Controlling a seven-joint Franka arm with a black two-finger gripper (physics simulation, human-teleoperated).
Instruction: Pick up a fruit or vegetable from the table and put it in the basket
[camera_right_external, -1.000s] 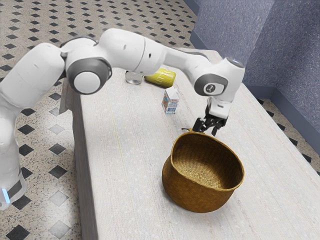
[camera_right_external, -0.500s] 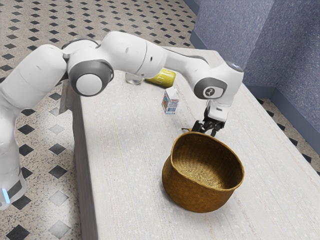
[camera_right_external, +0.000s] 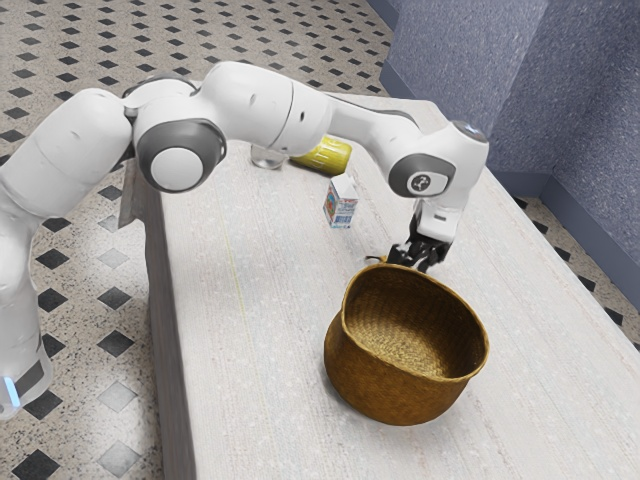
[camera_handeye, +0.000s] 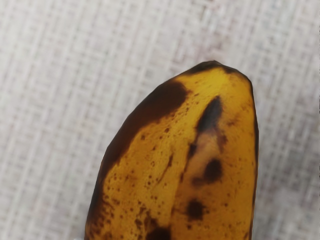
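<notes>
One spotted yellow banana (camera_handeye: 185, 165) & blk. two-finger gripper (camera_right_external: 415, 257) were beside rnd. brn. woven basket (camera_right_external: 385, 385); gripper's opening/hold unclear.

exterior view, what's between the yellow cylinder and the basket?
The carton, nearer the cylinder, then the banana's end peeking out by the basket. Seen in the exterior view.
</notes>
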